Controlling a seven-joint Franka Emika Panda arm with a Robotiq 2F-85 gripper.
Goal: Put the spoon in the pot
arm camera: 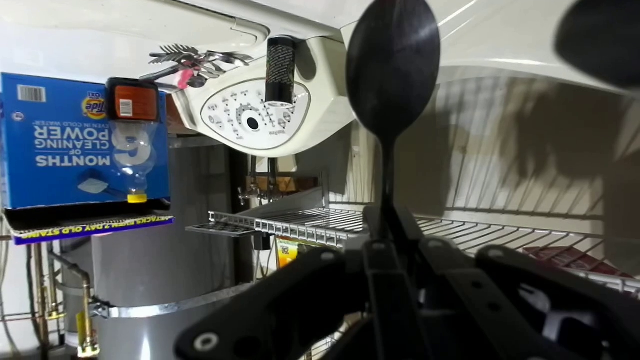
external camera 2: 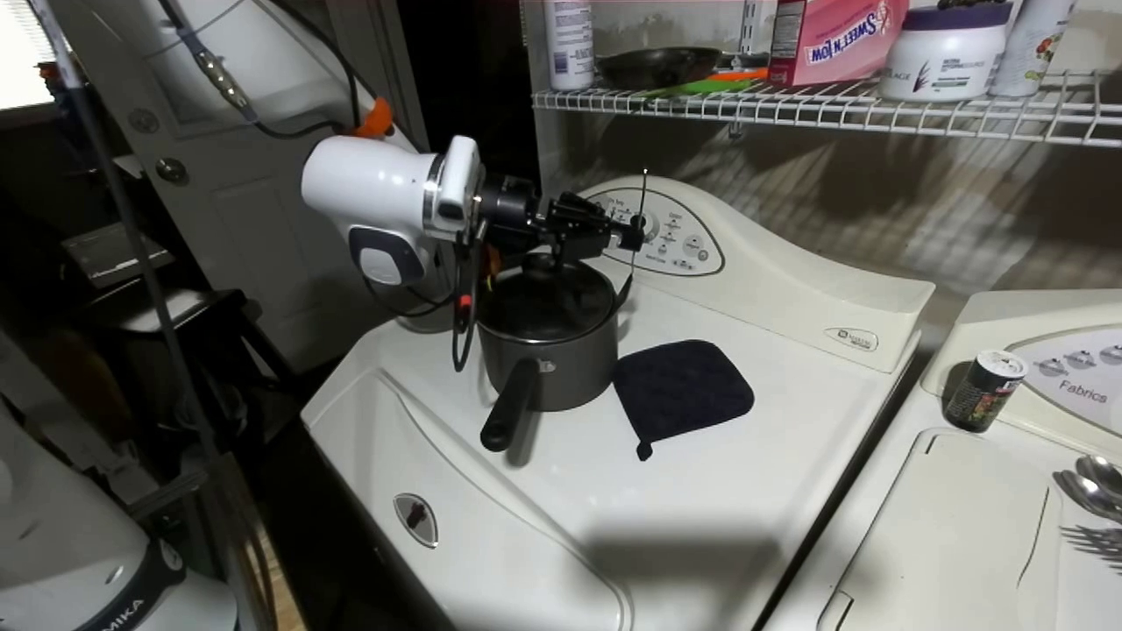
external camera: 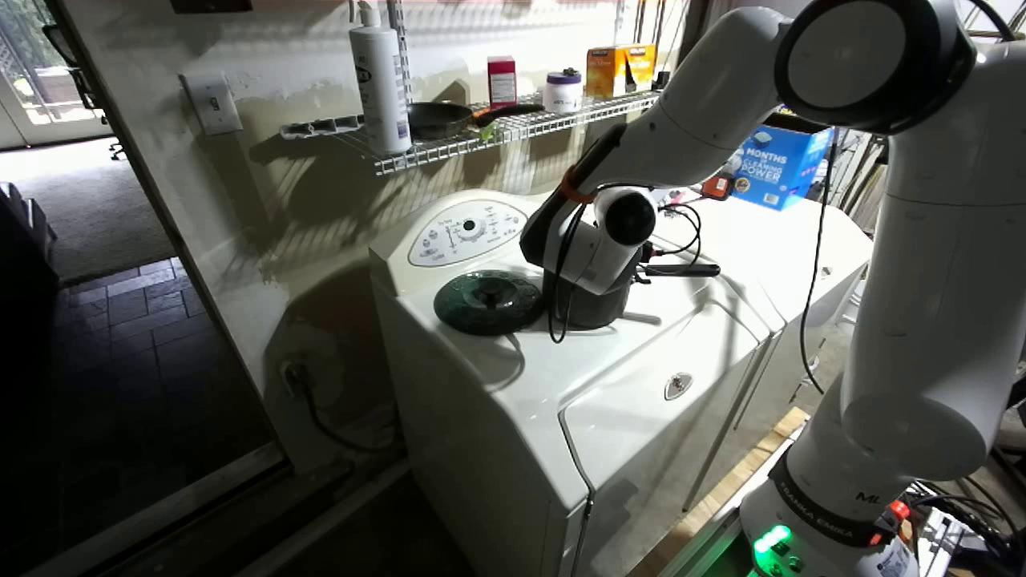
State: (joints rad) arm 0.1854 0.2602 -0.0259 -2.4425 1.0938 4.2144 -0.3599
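The spoon [arm camera: 392,65] has a dark oval bowl and a thin stem. My gripper [arm camera: 385,220] is shut on its stem. In an exterior view the gripper [external camera 2: 629,235] holds the spoon [external camera 2: 624,291] nearly upright, bowl down, beside the far right of the pot's rim. The dark grey pot [external camera 2: 561,381] stands on the white dryer [external camera 2: 561,499], its handle towards the front. Its top looks dark; I cannot tell whether it is covered. In an exterior view the arm hides the gripper and much of the pot [external camera: 597,312]; a dark disc-shaped lid [external camera: 489,304] lies beside it.
A dark pot holder [external camera 2: 688,390] lies right of the pot. The dryer's raised control panel [external camera 2: 771,263] is close behind the gripper, with a wire shelf [external camera 2: 841,114] above. A can [external camera 2: 982,390] and cutlery [external camera 2: 1096,491] stand on the neighbouring washer. A blue box [external camera: 781,168] is farther along.
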